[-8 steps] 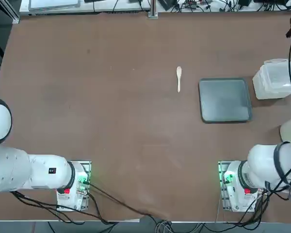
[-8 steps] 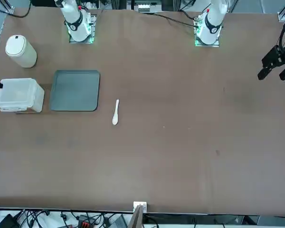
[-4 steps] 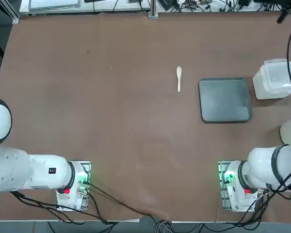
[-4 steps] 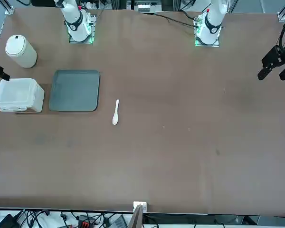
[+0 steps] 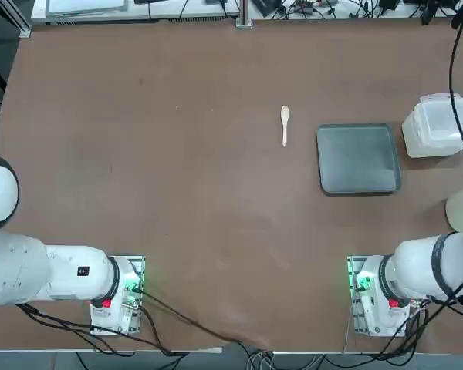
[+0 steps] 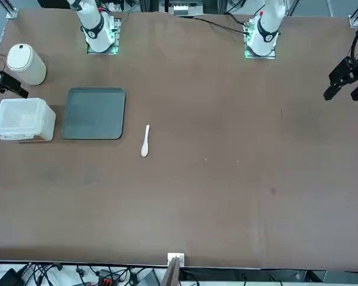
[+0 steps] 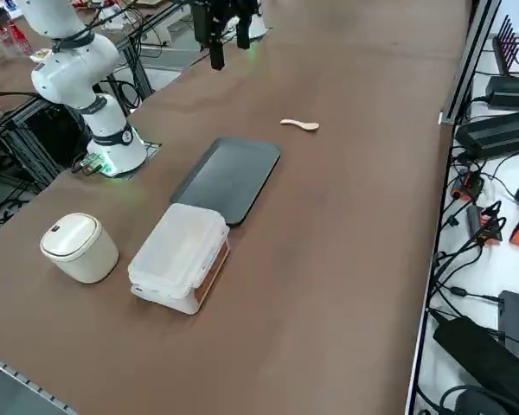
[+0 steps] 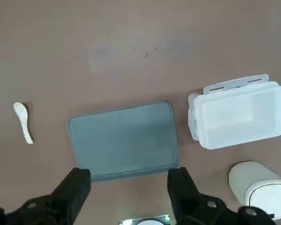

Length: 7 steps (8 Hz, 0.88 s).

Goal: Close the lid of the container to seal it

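Your right gripper (image 8: 127,180) hangs high over the tabletop (image 5: 177,193), fingers spread and empty, well clear of the container (image 7: 180,257) beside the grey tray (image 7: 227,177); its lid (image 7: 182,248) lies flat on top, looking shut, seal unconfirmed.

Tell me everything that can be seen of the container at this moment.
The container is a small translucent white plastic box with rounded corners. Its lid lies down flat over it; whether the side clips are latched cannot be told. It stands upright on the brown table, apart from the dark grey tray beside it and the round white bin nearby. Nothing touches it: the right pincer hangs open high above the tray.
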{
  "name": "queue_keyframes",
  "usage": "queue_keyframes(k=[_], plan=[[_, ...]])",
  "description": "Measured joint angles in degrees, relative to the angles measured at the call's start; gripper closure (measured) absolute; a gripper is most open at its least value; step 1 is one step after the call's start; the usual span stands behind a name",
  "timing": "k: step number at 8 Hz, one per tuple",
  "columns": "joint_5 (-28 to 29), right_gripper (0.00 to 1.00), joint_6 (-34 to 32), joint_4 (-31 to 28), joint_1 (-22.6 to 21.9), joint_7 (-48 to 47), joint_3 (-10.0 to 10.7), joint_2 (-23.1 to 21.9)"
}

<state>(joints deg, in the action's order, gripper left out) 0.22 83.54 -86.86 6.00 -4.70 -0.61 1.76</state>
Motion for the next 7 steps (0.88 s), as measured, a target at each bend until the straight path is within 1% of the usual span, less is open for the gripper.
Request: queue_keyframes(k=[7], plan=[[0.15, 0.00, 0.56, 0.58, -1.53, 1.03, 0.33, 1.34]])
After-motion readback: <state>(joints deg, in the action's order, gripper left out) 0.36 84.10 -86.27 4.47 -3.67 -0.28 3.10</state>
